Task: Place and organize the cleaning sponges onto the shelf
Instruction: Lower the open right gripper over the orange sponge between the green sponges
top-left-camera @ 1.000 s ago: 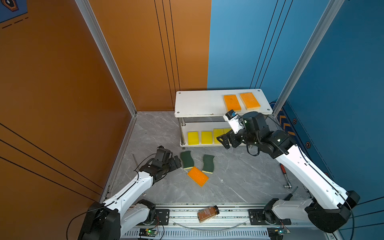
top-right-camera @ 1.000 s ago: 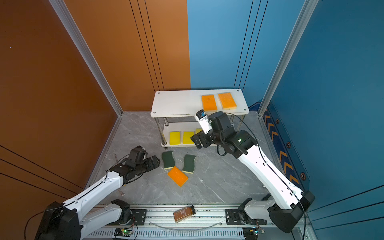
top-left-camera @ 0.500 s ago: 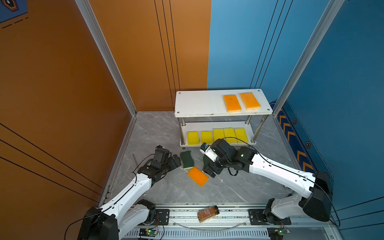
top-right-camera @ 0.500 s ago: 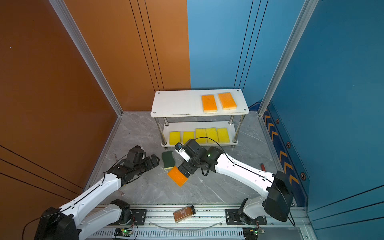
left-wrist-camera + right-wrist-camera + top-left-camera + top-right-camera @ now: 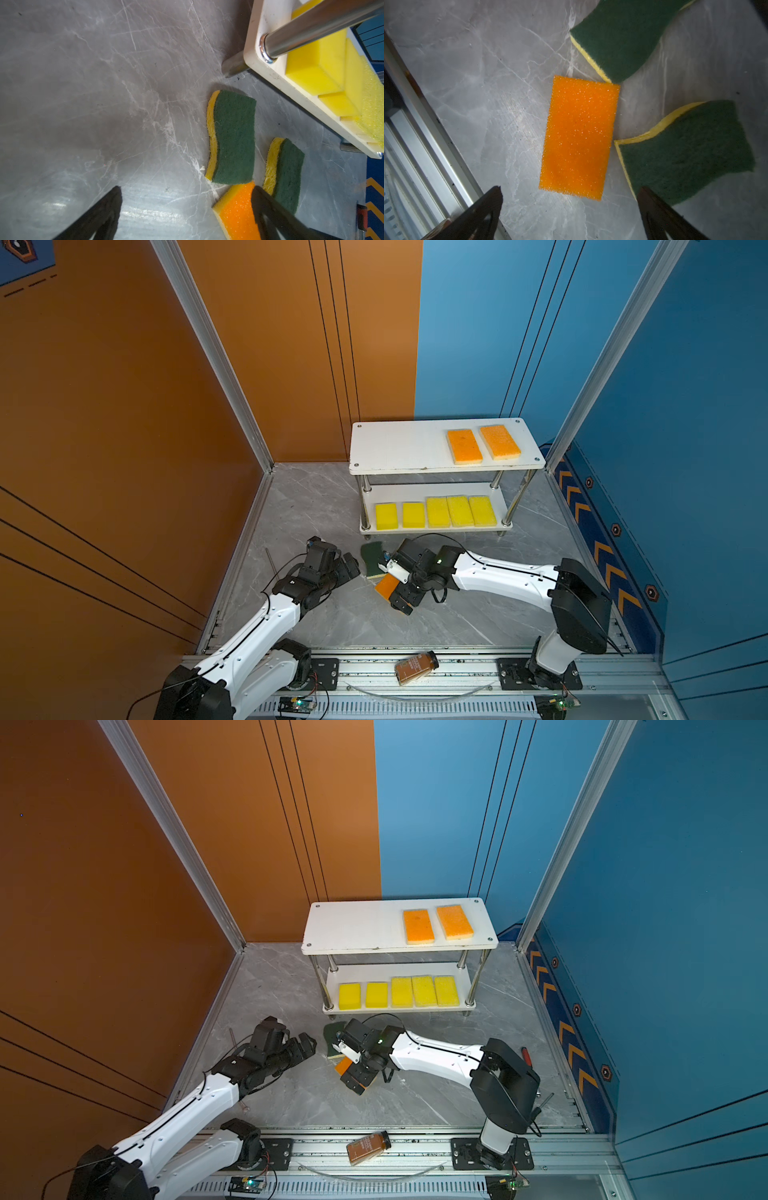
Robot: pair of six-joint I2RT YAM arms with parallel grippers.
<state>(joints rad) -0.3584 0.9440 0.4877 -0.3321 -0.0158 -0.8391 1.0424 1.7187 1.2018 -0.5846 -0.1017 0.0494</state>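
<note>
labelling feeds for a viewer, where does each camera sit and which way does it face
Top views: high above the front rail, looking down at the white two-tier shelf with chrome posts; both arms, left gripper and right gripper show.
Left wrist: on the left arm, angled down across grey marbled floor at two wavy green-topped sponges; open fingertips show.
Right wrist: on the right arm, straight down onto the orange-topped rectangular foam sponge; open fingertips show.
Shared: both wrist views show these three sponges.
</note>
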